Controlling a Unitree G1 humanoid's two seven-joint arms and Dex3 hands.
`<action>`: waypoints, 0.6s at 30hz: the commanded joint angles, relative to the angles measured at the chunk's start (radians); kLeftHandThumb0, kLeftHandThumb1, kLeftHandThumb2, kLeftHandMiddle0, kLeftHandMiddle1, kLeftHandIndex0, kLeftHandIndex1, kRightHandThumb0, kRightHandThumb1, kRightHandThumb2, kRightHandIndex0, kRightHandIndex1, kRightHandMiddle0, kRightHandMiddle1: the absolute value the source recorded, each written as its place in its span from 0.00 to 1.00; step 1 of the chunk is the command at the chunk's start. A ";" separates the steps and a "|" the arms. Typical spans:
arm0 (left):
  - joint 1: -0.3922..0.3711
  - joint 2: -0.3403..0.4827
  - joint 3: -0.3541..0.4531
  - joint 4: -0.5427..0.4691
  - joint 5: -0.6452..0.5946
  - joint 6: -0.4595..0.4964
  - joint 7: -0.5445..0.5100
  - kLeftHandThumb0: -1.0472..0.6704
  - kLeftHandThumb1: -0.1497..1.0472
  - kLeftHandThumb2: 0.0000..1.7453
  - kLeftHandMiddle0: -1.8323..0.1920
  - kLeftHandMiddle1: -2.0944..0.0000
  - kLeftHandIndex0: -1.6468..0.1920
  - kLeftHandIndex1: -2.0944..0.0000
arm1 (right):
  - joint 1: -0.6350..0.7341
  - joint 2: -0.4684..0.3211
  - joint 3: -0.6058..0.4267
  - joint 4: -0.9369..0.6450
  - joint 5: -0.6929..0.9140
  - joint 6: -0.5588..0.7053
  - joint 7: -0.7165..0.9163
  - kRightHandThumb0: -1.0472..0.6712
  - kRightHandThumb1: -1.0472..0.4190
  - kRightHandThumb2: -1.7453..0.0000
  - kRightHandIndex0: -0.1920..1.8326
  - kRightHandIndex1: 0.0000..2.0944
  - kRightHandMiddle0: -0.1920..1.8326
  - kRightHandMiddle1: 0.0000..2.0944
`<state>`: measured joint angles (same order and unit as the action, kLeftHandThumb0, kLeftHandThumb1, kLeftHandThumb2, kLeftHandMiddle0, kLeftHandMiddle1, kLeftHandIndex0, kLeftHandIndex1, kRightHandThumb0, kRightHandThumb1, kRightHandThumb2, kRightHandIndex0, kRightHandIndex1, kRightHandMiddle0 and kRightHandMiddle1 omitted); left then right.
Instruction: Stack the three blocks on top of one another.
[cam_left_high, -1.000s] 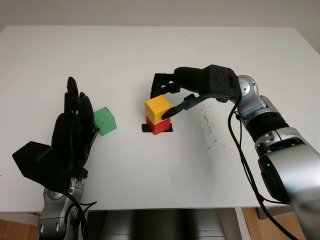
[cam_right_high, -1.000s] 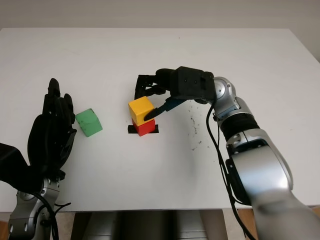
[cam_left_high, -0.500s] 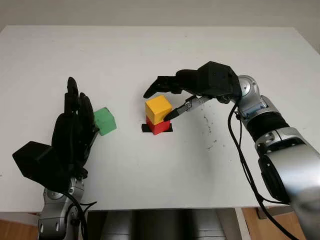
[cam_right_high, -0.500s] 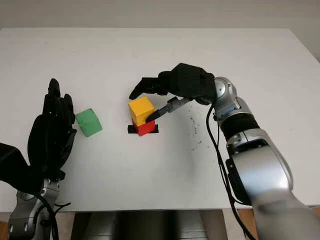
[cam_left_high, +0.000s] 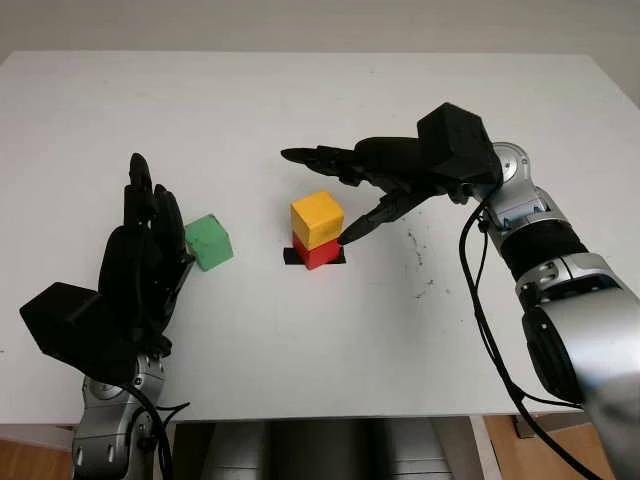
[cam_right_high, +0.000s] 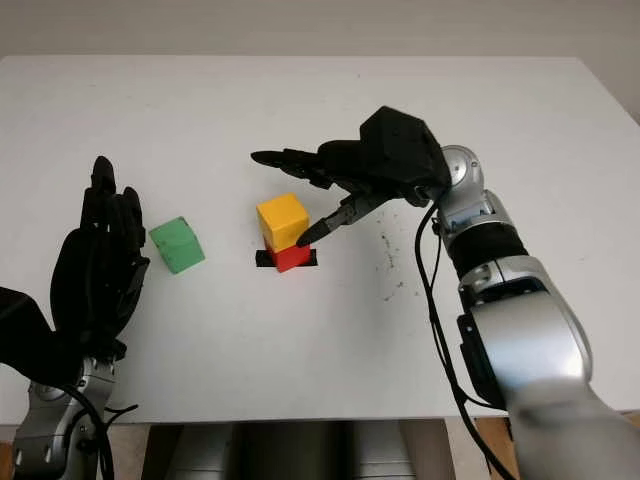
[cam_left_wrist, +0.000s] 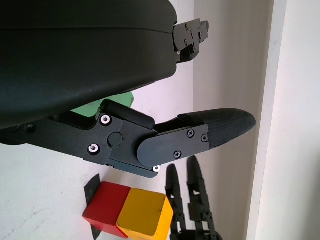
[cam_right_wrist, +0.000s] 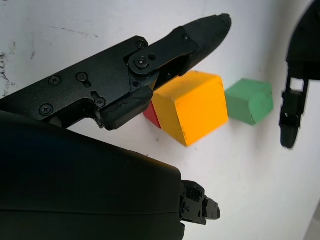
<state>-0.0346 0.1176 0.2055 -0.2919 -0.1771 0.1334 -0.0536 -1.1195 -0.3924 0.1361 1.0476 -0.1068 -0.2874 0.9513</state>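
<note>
Yellow block sitting on red block, table centre. Right hand hovering above, open, holding nothing. Left hand open beside green block; prob. light, rigid — grip opposite side faces.

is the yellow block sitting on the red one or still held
On it, not held. The yellow block sits atop the red block; the open right hand hovers above, its fingers off it.

Setting: robot test bench, laboratory-like | Evidence: bare white table with scuff marks just beside the right hand | black tape marker under the block stack, near that hand's fingertips | pale plain wall beyond the table | wood-toned floor below the table's near edge.
</note>
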 joint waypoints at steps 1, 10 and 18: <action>0.001 0.002 0.002 -0.011 -0.002 -0.006 -0.001 0.18 1.00 0.37 1.00 1.00 1.00 1.00 | 0.026 -0.014 -0.044 -0.057 0.027 0.015 -0.069 0.02 0.02 0.86 0.00 0.00 0.00 0.00; 0.030 0.020 0.013 -0.031 -0.001 -0.009 -0.012 0.18 1.00 0.37 1.00 1.00 1.00 1.00 | 0.312 0.051 -0.209 -0.407 0.238 0.167 -0.278 0.11 0.00 0.58 0.00 0.00 0.00 0.00; 0.018 0.084 0.041 -0.068 0.014 0.046 -0.019 0.19 1.00 0.33 0.99 0.99 0.99 0.99 | 0.489 0.079 -0.266 -0.583 0.313 0.257 -0.400 0.14 0.00 0.57 0.00 0.00 0.00 0.00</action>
<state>-0.0127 0.1882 0.2399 -0.3344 -0.1773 0.1754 -0.0798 -0.6567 -0.3206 -0.1145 0.4928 0.2010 -0.0394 0.5684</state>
